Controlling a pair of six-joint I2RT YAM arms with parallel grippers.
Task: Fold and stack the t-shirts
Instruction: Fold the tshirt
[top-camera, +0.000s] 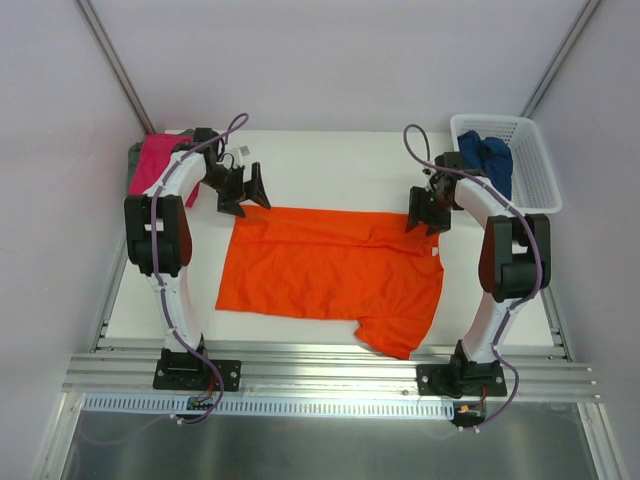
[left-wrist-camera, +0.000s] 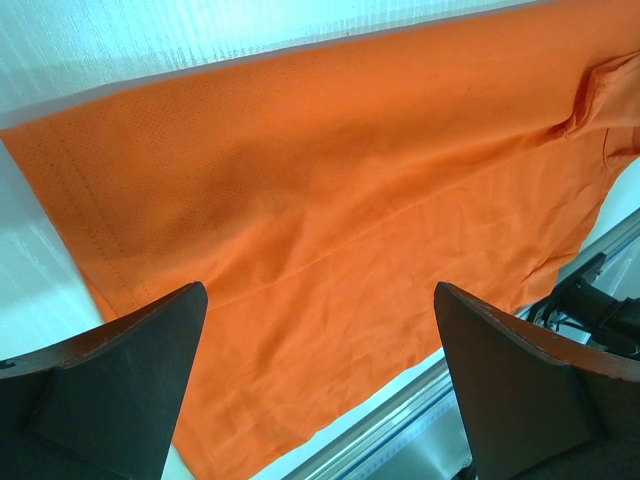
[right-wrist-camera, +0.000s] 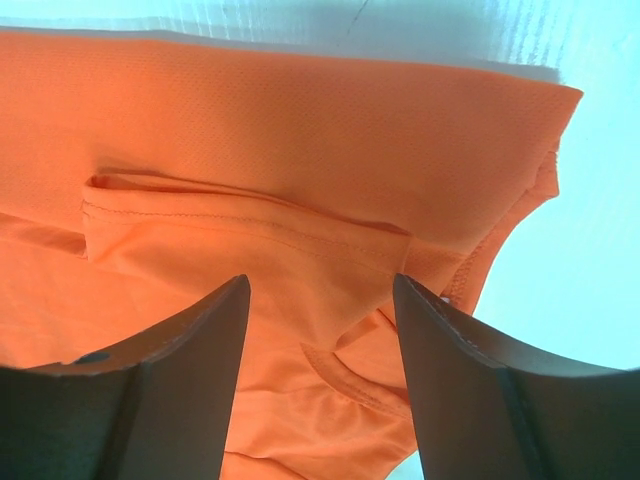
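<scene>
L gripper (top-camera: 245, 190) wide open, R gripper (top-camera: 425, 213) jaws apart, nothing btwn. Both sit at far edge of orange t-shirt (top-camera: 330, 270), partly folded on table (top-camera: 330, 170).

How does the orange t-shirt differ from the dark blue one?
The orange t-shirt lies partly folded on the table; the dark blue t-shirt is bunched up. The orange one is out in the open; the blue one sits inside the white basket. Both are plain, single-coloured cloth.
</scene>
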